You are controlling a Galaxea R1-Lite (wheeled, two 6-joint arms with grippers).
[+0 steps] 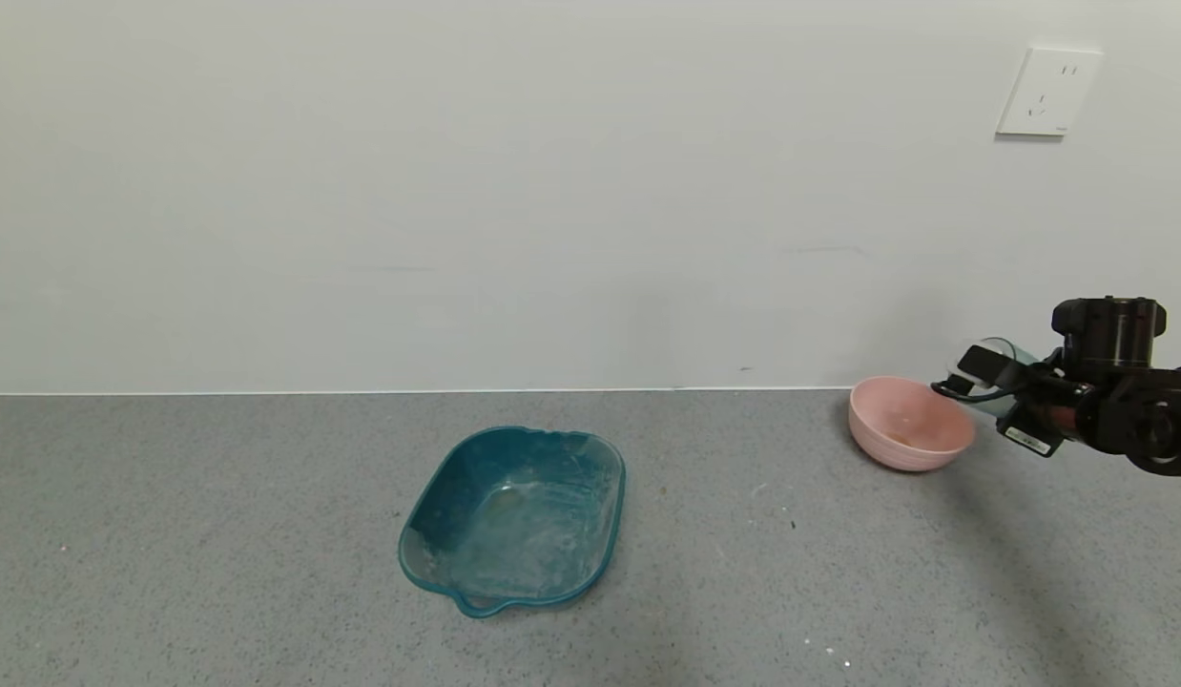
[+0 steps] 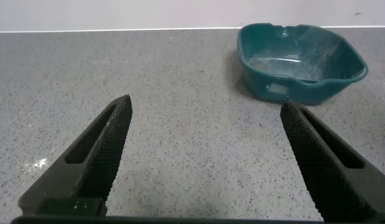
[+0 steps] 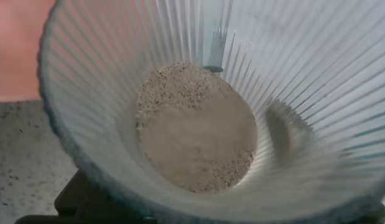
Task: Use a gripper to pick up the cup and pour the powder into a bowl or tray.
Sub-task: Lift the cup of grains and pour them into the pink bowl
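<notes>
Ribbed cup [image 3: 211, 118], clamped in our right gripper [image 1: 1005, 401] and tipped beside the pink bowl [image 1: 907, 423], retains powder [image 3: 195, 134]; tilting off-rim risks spilling onto the counter [image 1: 218, 534], while our left gripper [image 2: 204, 155] idles with its fingers spread wide, holding nothing.

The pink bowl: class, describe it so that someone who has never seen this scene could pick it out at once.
Start at the white wall socket high on the right and drop down to the grey counter. The pink bowl sits there near the wall, beside the right gripper holding the cup. Unlike the larger teal tray mid-counter, it is round, pale pink and handleless.
</notes>
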